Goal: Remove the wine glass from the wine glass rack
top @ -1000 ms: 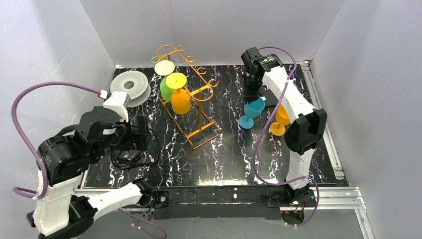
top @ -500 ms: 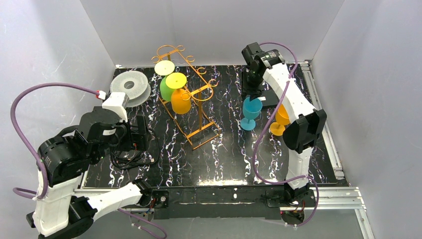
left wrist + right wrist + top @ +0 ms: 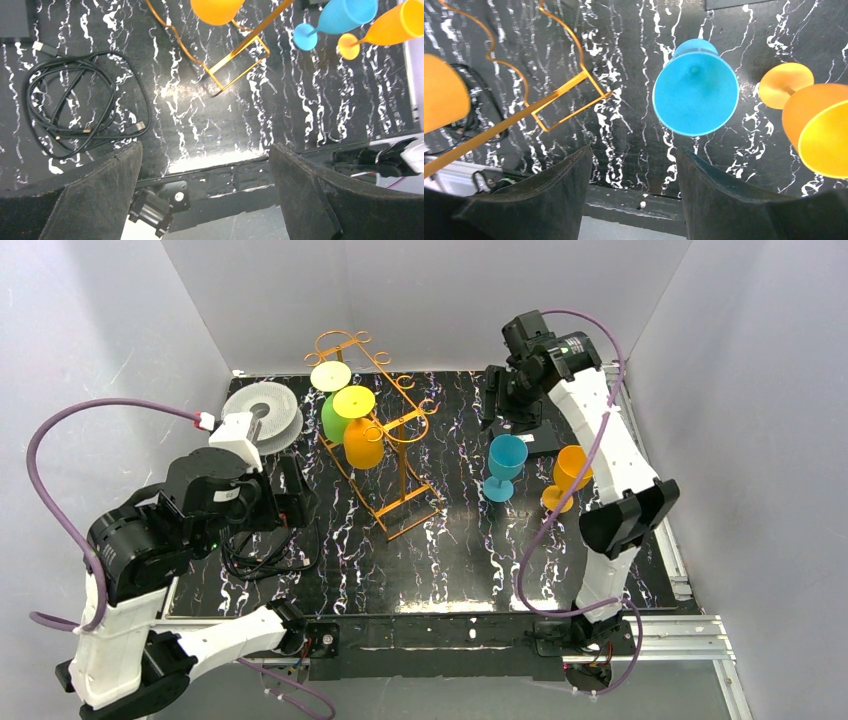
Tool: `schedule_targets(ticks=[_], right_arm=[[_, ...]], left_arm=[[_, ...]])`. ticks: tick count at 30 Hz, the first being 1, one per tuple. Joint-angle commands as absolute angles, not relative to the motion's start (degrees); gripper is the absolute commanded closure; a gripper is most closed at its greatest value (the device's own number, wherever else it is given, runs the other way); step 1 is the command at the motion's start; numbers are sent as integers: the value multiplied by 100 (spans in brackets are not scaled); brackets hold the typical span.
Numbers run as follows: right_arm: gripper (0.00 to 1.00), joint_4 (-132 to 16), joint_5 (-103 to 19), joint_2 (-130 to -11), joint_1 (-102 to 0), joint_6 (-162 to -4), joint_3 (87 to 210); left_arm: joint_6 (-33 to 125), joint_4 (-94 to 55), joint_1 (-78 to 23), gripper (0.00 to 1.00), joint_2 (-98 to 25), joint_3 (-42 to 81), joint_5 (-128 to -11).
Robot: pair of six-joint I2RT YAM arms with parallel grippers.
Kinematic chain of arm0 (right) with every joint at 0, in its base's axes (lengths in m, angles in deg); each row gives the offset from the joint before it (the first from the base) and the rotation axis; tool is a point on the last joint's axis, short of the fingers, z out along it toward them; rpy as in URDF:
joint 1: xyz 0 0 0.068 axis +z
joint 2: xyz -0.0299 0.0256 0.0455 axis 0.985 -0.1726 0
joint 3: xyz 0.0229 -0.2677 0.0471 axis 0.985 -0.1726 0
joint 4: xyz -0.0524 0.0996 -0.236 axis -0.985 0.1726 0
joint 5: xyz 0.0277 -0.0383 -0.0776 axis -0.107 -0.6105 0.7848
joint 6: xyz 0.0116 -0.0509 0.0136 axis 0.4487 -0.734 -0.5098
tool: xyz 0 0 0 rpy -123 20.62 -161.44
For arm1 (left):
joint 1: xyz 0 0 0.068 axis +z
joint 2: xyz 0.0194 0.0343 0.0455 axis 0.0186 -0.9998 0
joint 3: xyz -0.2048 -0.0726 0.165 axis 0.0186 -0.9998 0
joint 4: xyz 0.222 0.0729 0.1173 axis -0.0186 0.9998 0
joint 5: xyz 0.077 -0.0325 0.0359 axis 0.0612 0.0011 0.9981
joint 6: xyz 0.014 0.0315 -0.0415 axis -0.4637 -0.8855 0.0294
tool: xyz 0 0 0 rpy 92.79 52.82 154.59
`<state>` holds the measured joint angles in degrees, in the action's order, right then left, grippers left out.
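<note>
Top external, one wine glass rack (image 3: 402, 475), two hung glasses (image 3: 363, 443), two standing glasses (image 3: 507, 455), left pincer (image 3: 204, 148) and right pincer (image 3: 633, 150) agape.

Work surface: table top (image 3: 440, 560), black with white marble-like veining, glossy; a bright glare patch shows on it in the left wrist view. Enclosure: plain pale grey panels form the left wall (image 3: 90, 330), back wall (image 3: 430, 290) and right wall (image 3: 760, 390). Silver near rail (image 3: 670, 625) borders the front edge; side rail (image 3: 672, 550) borders the right edge. Lighting even, shadows soft
</note>
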<state>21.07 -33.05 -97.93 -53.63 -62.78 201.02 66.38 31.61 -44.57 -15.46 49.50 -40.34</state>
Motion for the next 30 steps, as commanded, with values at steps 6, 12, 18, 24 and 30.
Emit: schedule_targets(ticks=[6, 12, 18, 24, 30], right_arm=[[30, 2224, -3871, -8757, -5417, -5807, 20394], [32, 1982, -4151, -7927, -5474, -5494, 19740], [32, 1981, -4263, -7153, -5493, -5265, 19174], [32, 1775, -4310, -6428, -5503, -5069, 18402], [32, 1827, -4258, -6095, -5540, -5042, 18088]], left_arm=[[6856, 2154, -4458, 2, -1964, 4943, -3804], [6807, 1434, -4454, 2, -2441, 4959, -3782], [7588, 867, -3920, 2, -2835, 4908, -4289], [8752, 240, -3003, 4, -2820, 4348, -5145], [9448, -411, -2314, 9, -2548, 3630, -5644]])
